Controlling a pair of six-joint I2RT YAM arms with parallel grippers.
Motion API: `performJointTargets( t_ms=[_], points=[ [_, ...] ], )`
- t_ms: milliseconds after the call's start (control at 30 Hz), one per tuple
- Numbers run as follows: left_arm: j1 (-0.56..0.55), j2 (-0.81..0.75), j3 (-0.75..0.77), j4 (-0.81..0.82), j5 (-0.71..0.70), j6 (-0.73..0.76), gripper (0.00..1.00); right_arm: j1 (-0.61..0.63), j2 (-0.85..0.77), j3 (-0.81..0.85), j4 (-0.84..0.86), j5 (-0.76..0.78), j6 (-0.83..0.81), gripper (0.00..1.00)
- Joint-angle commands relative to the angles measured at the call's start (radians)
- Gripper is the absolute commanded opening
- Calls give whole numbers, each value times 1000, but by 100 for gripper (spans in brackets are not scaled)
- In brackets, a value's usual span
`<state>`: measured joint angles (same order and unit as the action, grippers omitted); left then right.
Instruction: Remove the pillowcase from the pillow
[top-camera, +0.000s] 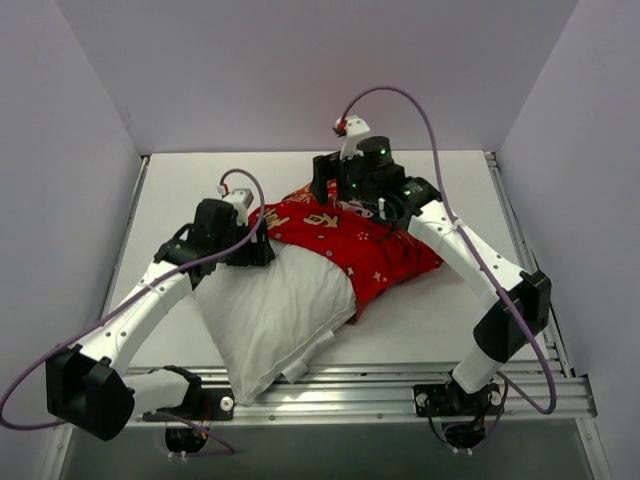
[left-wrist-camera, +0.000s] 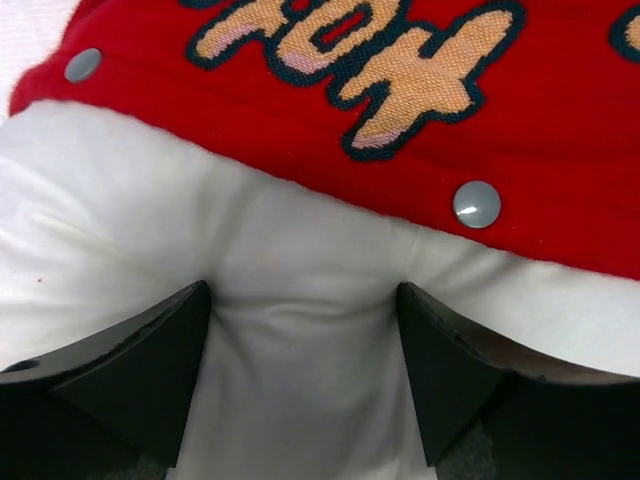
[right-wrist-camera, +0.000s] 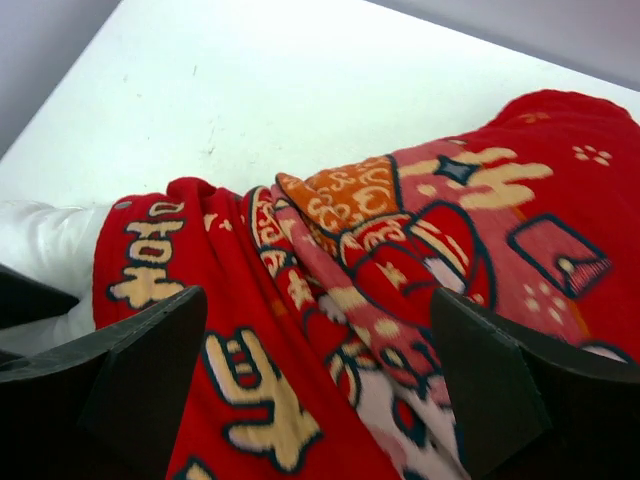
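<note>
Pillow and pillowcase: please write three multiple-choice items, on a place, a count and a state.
1. Which end of the pillow lies bare? A) far end B) near end C) neither
2. Snaps seen on the pillowcase hem, left wrist view? A) none B) four C) two
3. The left gripper is: A) open B) shut on the pillowcase C) shut on the pillow
Answers: 1 B, the near half is uncovered white; 2 C, two grey snaps show; 3 A, its fingers stand apart.

Looks like a robotics lab test cell to me: plain white desk boxed in by bare pale walls, aluminium rail up front with the left arm and right arm bolted on, purple cables looping around.
</note>
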<state>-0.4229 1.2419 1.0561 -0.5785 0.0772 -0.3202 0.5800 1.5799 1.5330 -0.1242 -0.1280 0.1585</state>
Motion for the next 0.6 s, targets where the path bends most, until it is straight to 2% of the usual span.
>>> performJointTargets(
  t_ms=[0,33,67,100,133,167,200,300,367,500,533,567],
  points=[
    [-19,-21,-111,77,71,-97,80,56,106,134,-46,30,-89,88],
    [-23,-25,-134,95,73,-112,68,69,158,160,-63,31,-112,88],
    [-30,-38,-174,129,72,-124,63,78,184,183,-69,30,-125,89],
    [-42,-48,-220,161,64,-149,44,105,254,250,-99,34,-148,89],
    [-42,-48,-220,161,64,-152,44,106,255,271,-100,34,-148,89],
    [-45,-53,-229,167,62,-157,37,119,300,289,-123,37,-148,89],
    [-47,-58,-238,177,61,-158,23,126,321,306,-135,41,-178,89],
    [-56,-67,-252,175,46,-152,3,148,382,337,-166,51,-211,90],
    [-57,-70,-251,170,33,-149,2,158,411,335,-181,70,-218,89],
    [-62,-103,-222,122,10,-152,2,161,436,306,-190,170,-224,74],
    [-65,-116,-214,111,1,-151,2,156,436,300,-190,186,-229,57],
    [-65,-125,-196,97,-8,-149,2,153,436,297,-192,204,-232,44]
  ],
)
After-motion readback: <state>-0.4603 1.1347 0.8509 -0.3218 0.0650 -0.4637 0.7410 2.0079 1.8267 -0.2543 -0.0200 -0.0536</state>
